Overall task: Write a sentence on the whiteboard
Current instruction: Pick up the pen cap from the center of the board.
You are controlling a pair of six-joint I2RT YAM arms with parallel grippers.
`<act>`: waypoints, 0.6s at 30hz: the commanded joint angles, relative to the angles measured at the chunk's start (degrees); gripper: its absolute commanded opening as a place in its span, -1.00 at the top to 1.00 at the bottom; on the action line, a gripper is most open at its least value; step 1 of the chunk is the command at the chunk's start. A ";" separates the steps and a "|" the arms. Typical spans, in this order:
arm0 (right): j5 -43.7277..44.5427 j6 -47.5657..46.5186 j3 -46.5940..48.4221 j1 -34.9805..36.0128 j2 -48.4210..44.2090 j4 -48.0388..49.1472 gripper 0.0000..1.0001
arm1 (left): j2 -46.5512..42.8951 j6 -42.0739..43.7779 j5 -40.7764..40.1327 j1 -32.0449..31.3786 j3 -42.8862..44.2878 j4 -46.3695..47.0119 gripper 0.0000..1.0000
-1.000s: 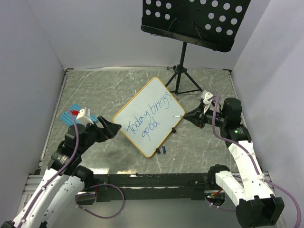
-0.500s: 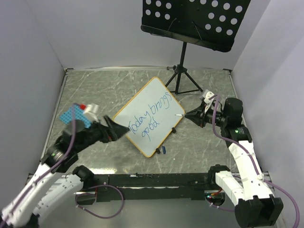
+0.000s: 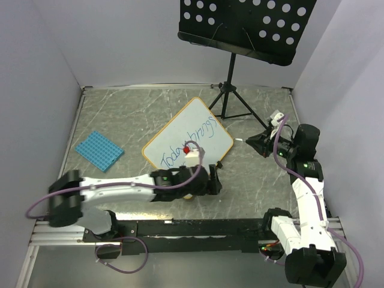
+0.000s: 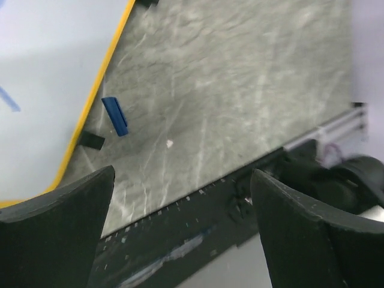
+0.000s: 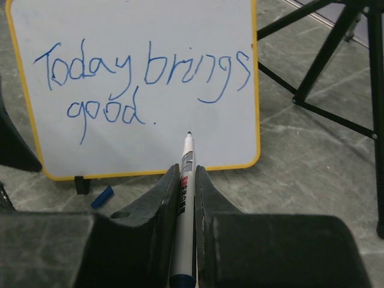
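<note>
Blue ink forms the sentence (image 5: pixel 144 78), "Today brings good.", two lines across the whiteboard (image 5: pixel 216 132), which lies cornerwise at mid-table. My right gripper (image 5: pixel 186 174) is clamped on the marker (image 5: pixel 187 153), nib aimed at the board but clear of it, off the board's right edge. With a full stop after "good", I judge the writing finished, so I hold the nib off to avoid a stray stroke.

My left gripper (image 4: pixel 183 180) hangs over the board's near corner with its jaws spread wide and nothing between them. From above, that arm hides the second line. Just beyond its fingers a small blue cap (image 4: pixel 114 116) lies on the table (image 3: pixel 150 108), beside the yellow frame and one black foot. I reckon this is the approach to fetch it.

Grey veined stone tops the table. Plain white walls (image 3: pixel 120 42) close the left, far and right sides. A black perforated stand (image 3: pixel 246 24) rises at the far side, and a blue mat (image 3: pixel 99 150) lies well to the left.
</note>
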 commanded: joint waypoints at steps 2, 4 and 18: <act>-3.70 -0.77 1.17 -4.22 -0.26 -0.97 1.00 | 12.20 -7.35 2.55 -0.14 8.54 2.59 -0.91; -4.67 -1.03 1.09 -5.19 -0.44 -1.23 1.00 | 17.74 -8.23 2.56 -0.14 12.15 -2.31 -0.75; -7.93 -2.26 1.17 -8.27 0.26 -2.28 1.00 | 30.41 -11.39 -3.94 -0.14 25.62 -20.17 -0.03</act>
